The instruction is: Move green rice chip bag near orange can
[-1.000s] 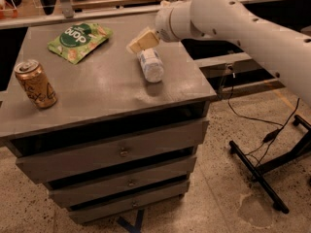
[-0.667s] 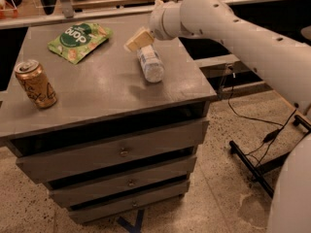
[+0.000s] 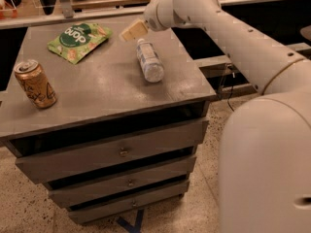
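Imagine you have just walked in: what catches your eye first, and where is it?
The big white arm reaches in from the right, its tool hanging over the back of the grey drawer cabinet, just beyond a clear bottle lying on its side. The green rice chip bag lies flat at the back left, and the orange can stands apart at the front left.

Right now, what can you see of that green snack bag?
The green rice chip bag is a flat, light-green pouch with a dark green round patch, white lettering and pictured pale chips. It lies face up, at a slant, at the far left of the grey cabinet top, touching nothing else. The pincer hovers to its right, apart from it.
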Controlling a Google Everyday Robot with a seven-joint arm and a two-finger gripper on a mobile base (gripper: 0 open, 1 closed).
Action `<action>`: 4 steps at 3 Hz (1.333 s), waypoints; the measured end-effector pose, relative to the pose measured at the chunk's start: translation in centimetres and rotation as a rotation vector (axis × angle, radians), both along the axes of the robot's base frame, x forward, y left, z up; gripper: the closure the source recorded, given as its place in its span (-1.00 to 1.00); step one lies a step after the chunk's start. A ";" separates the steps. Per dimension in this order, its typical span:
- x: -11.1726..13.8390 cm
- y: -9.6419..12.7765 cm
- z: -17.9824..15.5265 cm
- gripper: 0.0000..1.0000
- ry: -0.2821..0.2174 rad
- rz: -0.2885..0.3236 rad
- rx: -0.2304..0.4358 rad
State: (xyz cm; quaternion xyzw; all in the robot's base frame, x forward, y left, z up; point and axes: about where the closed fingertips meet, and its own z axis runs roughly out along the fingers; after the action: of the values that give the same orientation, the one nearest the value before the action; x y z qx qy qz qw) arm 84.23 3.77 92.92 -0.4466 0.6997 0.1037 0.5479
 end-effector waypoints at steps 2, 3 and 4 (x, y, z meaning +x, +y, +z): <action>2.6 2.8 0.2 -1.00 0.138 0.085 0.149; 2.7 5.1 1.8 -1.00 0.146 0.081 0.166; 2.4 7.6 0.2 -1.00 0.179 0.025 0.128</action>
State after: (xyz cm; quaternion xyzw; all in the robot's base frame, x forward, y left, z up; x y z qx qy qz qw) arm 86.63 11.34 93.12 -0.4083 0.7321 0.1944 0.5094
